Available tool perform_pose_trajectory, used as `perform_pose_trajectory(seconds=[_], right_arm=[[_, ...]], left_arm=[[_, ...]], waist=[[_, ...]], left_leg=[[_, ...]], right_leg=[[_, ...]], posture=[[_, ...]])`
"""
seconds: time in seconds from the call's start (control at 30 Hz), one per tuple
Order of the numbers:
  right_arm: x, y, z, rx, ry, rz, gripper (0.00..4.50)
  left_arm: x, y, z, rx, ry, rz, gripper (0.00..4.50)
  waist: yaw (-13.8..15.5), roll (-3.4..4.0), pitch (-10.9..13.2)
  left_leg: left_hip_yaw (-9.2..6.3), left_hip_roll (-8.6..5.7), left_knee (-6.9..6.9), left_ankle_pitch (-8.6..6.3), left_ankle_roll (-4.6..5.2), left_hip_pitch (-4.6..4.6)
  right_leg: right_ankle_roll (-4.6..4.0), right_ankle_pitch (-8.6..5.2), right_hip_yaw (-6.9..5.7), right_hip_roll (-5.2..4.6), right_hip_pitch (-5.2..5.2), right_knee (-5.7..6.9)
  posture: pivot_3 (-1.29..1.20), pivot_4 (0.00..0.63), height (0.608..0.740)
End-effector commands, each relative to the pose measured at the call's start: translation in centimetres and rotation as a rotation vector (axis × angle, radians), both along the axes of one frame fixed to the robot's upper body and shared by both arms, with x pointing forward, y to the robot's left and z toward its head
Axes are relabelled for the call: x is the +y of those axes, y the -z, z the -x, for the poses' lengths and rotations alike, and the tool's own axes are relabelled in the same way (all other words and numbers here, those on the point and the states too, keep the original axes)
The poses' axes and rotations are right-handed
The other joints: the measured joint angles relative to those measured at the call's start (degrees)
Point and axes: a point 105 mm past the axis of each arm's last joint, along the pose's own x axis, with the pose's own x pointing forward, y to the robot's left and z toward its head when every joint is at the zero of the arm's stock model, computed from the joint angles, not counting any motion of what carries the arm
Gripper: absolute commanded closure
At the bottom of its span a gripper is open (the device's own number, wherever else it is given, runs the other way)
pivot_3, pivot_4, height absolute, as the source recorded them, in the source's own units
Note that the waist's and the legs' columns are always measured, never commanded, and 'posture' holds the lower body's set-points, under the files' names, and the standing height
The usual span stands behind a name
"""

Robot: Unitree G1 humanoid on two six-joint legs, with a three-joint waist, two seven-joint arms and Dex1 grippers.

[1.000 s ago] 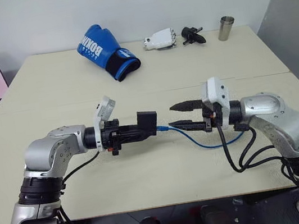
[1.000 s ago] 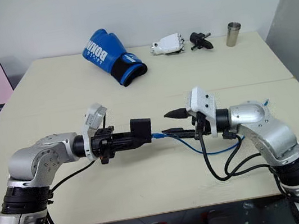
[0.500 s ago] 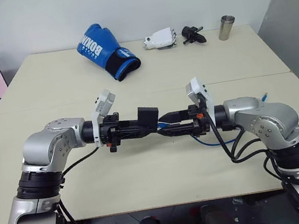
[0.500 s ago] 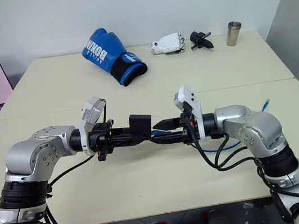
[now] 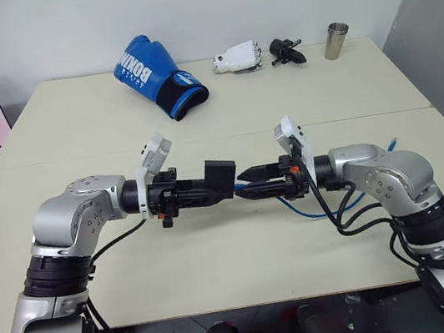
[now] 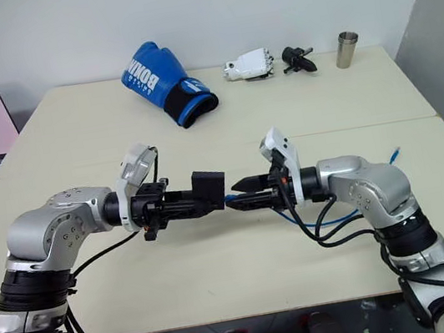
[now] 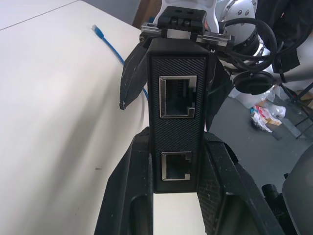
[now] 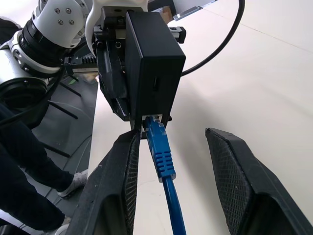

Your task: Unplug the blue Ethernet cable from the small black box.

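Our left claw (image 5: 209, 190) gripped the small black box (image 5: 220, 175) above the desk (image 5: 220, 260); the right claw (image 8: 168, 161) stood open around the blue Ethernet cable (image 8: 164, 164) — limp cord, so its stiff plug seemed the grip.

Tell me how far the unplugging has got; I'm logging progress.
Done: the left gripper holds the black box off the table. In hand: the right gripper is open around the blue cable. Left: the plug is still seated; grip and pull it out.
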Motion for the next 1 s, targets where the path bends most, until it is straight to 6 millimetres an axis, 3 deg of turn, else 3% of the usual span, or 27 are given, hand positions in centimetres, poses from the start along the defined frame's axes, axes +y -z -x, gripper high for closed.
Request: perform_pose_trajectory(seconds=[0.03,0.4,0.8,1.0], right_arm=[[-0.1,-1.4,0.2,-0.028,-0.032,-0.035,2.26],[-0.2,-1.4,0.2,-0.006,-0.047,-0.031,4.37],[-0.1,-1.5,0.4,-0.021,-0.077,-0.006,4.42],[-1.1,-0.4,0.2,-0.037,-0.061,0.06,4.42]], left_arm=[[0.2,-0.9,0.2,-0.047,0.011,0.003,3.71],[0.2,-0.9,0.5,-0.047,0.02,0.006,3.71],[0.0,-1.2,0.5,-0.045,0.026,0.023,3.71],[0.5,-2.2,0.2,-0.04,-0.003,0.064,3.71]], waist=[[0.0,0.0,0.0],[-0.01,0.0,0.0],[0.0,0.0,0.0],[0.0,0.0,0.0]], left_leg=[[0.0,0.0,0.0,0.0,0.0,0.0],[0.0,0.0,0.0,0.0,0.0,0.0],[0.0,0.0,0.0,0.0,0.0,-0.01],[0.01,0.0,0.0,0.0,0.0,-0.01]], right_leg=[[0.0,0.0,0.0,0.0,0.0,0.0],[0.0,0.0,0.0,0.0,-0.01,0.0],[0.0,0.0,0.0,0.0,-0.02,0.0],[0.0,0.0,0.0,0.0,-0.01,0.0]], posture=[[0.0,0.15,0.74],[0.0,0.15,0.74],[0.0,0.15,0.74],[0.0,0.15,0.74]])
